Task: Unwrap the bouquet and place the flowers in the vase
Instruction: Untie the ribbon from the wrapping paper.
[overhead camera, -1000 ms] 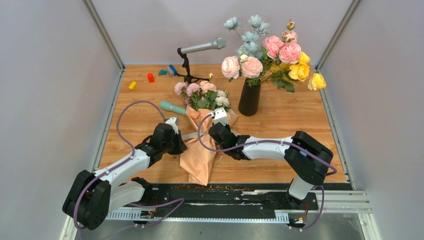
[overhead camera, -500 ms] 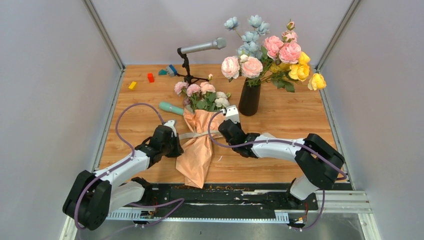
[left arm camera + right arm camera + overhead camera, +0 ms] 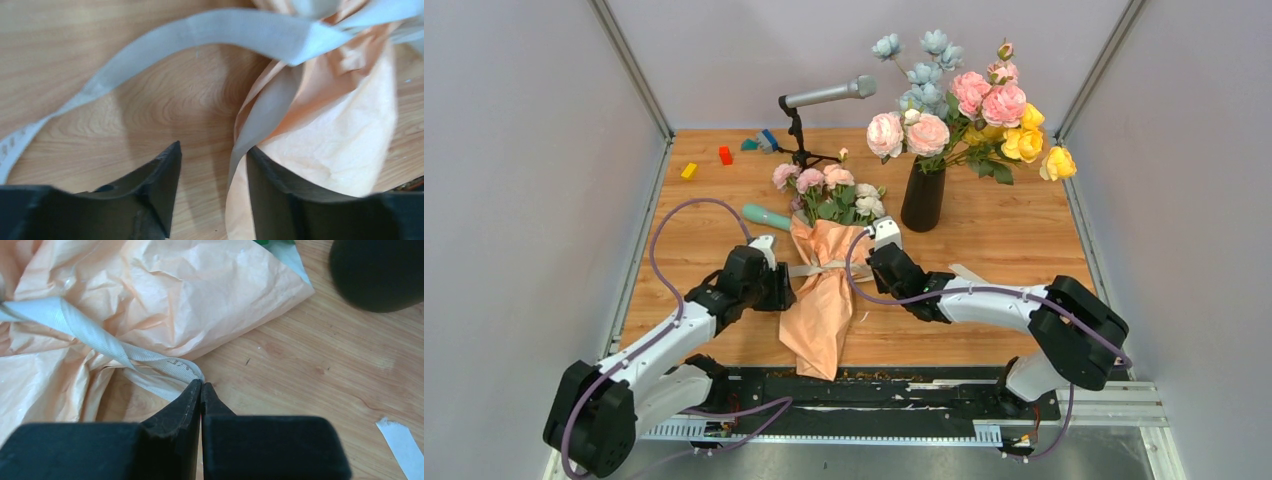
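Observation:
The bouquet point(image 3: 821, 300) lies mid-table in crinkled peach paper point(image 3: 165, 295), its pink and cream flowers point(image 3: 826, 190) pointing away from me. A cream ribbon point(image 3: 816, 268) crosses its waist. My left gripper point(image 3: 781, 287) sits at the wrap's left side, open; in the left wrist view the ribbon point(image 3: 200, 37) runs loose ahead of the left gripper point(image 3: 212, 150), with only the paper's edge by the right finger. My right gripper point(image 3: 201, 385) is shut, pinching the ribbon's end point(image 3: 170, 362). The black vase point(image 3: 922, 196), its base also in the right wrist view point(image 3: 380, 272), stands behind, full of blue, pink and yellow blooms.
A microphone on a stand point(image 3: 829, 94) stands at the back, a teal-handled tool point(image 3: 767, 214) lies left of the flowers, and small coloured blocks point(image 3: 725, 155) sit at the back left. A white scrap point(image 3: 400, 437) lies on the wood. Grey walls close in both sides.
My left gripper has opened and let go of the ribbon. The right arm has pulled a little to the right with the ribbon's end, and the ribbon now lies looser.

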### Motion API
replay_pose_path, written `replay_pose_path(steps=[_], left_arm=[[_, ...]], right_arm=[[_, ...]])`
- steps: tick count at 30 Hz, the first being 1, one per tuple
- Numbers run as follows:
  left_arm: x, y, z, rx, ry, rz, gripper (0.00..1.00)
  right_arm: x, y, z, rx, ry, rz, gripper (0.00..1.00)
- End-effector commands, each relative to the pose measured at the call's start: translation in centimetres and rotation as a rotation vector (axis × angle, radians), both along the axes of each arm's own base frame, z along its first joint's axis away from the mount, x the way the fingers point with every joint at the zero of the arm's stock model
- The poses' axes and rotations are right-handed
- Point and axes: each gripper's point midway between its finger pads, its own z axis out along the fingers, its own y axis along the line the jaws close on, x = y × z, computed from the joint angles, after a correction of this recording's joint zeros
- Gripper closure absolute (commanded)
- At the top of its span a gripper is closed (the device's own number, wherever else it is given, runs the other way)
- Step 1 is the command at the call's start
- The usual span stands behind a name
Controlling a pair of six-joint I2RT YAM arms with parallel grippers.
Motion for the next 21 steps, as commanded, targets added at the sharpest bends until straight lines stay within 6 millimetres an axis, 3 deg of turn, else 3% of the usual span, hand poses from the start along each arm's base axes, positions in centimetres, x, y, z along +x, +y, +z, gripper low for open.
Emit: replay_pose_path(steps=[1,7,11,21], left_arm=[[2.2,-0.9,5.5,-0.034,-0.152,-0.051,0.39],[3.6,-2.8,10.4,-0.124,-0.279,-0.102,0.33],[4.5,-4.6,12.6,-0.185,-0.323,-0.14,0.33],[5.6,-10.8,13.1,-0.46,-0.249,-0.065,0.33]], right_arm=[[-0.2,1.9,2.5,0.109,-0.041,0.095,0.96],[-0.6,2.2,2.8,0.126,-0.037,0.118,0.96],[-0.7,2.1,2.9,0.133,-0.038,0.115,0.96],[-0.5,2.3,2.9,0.157,-0.036,0.095,0.97]])
